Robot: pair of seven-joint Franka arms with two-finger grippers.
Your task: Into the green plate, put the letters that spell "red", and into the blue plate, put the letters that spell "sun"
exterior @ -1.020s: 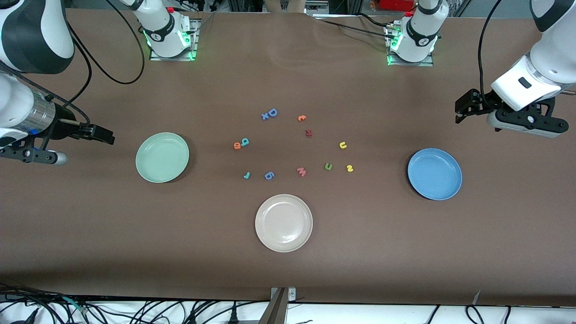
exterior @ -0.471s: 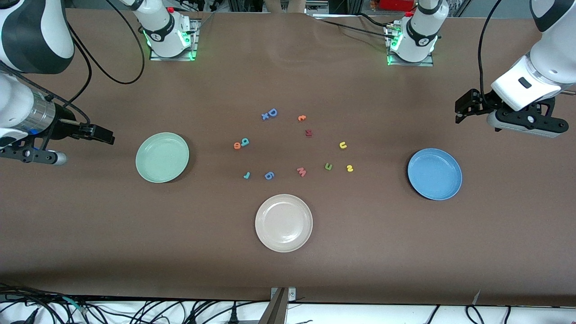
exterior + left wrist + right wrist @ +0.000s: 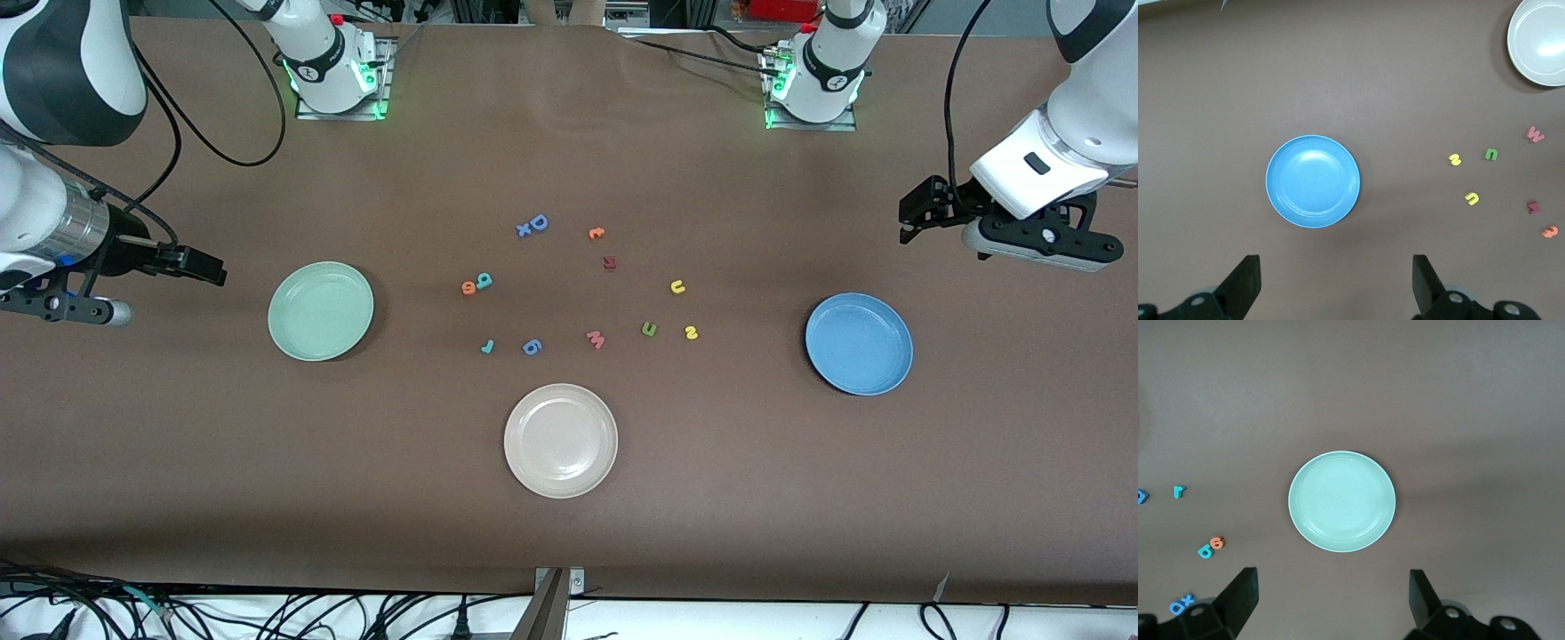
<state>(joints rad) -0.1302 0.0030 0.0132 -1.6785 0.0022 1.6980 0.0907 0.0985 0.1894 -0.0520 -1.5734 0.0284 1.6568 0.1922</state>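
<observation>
Both end effectors hang wide and empty above the desk ends. Left end effector [image 3: 916, 218] is over bare desk near the blue plate [image 3: 859, 343], its dark fingers [image 3: 1241, 283] spread in the left wrist view with the plate between them farther out. Right end effector [image 3: 200, 264] is over the desk near the green plate [image 3: 321, 310], fingers [image 3: 1238, 597] equally spread.

Between the plates lies a loose scatter of small foam letters, all flat on the brown matte desk [image 3: 800, 498]. Toward the right arm's end: the teal r [image 3: 487, 346], and the orange e [image 3: 468, 287] touching the teal d [image 3: 484, 281]. Toward the left arm's end: the yellow u [image 3: 677, 286], the olive n [image 3: 649, 329] and the yellow s [image 3: 691, 332], well apart from each other. Among them sit a blue D [image 3: 537, 223], a blue 6-shape [image 3: 532, 347], a pink M [image 3: 596, 339], a dark red letter [image 3: 610, 262] and a small orange piece [image 3: 597, 233].

Each plate is round, smooth and shallow-rimmed; a cream plate [image 3: 560, 440] lies nearest the front camera. Wide bare desk surrounds every plate.
</observation>
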